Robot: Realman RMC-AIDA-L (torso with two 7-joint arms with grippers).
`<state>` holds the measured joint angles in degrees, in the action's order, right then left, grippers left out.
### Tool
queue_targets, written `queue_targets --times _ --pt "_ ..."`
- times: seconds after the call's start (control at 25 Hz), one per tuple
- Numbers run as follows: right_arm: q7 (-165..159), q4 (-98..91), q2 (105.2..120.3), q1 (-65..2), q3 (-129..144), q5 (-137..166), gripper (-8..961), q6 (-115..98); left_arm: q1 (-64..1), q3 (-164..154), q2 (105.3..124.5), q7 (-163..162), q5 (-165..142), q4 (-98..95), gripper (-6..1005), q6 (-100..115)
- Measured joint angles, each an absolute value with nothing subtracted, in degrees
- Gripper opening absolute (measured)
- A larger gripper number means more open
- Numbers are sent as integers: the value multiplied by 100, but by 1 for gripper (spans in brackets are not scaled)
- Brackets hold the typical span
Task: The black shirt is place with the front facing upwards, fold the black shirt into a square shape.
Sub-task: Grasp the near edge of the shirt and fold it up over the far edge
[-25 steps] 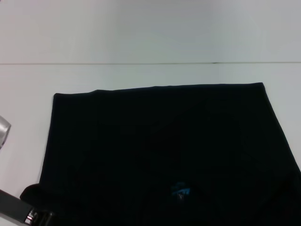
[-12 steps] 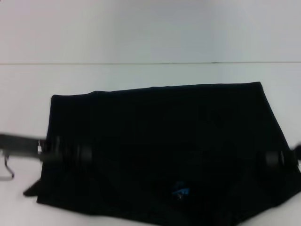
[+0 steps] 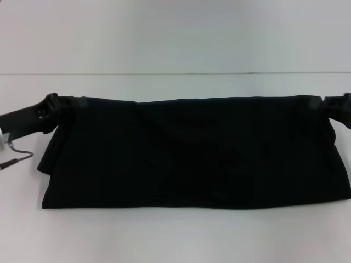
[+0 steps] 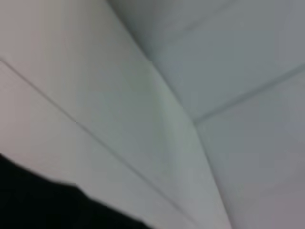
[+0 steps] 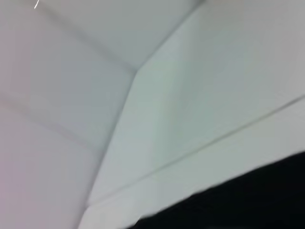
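Even, bright, diffuse lighting, faint shadows, head view softly blurred, black shirt (image 3: 192, 153) rendered without fabric detail, both wrist views heavily out of focus.

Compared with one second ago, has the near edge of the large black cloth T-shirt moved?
Yes. The black shirt's near edge has been carried away from the robot, toward the table seam, by the left gripper and right gripper.
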<state>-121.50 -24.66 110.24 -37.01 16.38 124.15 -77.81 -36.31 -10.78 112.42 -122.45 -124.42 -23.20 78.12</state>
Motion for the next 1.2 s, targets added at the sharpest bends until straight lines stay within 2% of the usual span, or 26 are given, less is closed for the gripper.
queue_targets --times 0.16,0.32,0.72,0.84,1.2 --pt "-11880 -2458 11322 -3860 1654 12305 54 -6964 -3625 -1070 11501 -11916 -12062 -2287 45 7266" --pt "-11665 -2459 11479 -3995 1657 12216 54 -6533 -3701 -1073 11609 -11741 -11853 -2272 45 6936" --pt "-11480 -2487 11471 -4053 1674 11782 53 -6189 -3966 -1126 11718 -11431 -11523 -2262 45 6251" --pt "-11345 -2458 11543 -4083 1684 11730 53 -5861 -4067 -1129 11822 -11320 -11522 -2254 45 5869" --pt "-10928 -2417 11794 -4259 1709 11604 53 -4842 -4212 -1116 11972 -11180 -11419 -2196 45 5284"
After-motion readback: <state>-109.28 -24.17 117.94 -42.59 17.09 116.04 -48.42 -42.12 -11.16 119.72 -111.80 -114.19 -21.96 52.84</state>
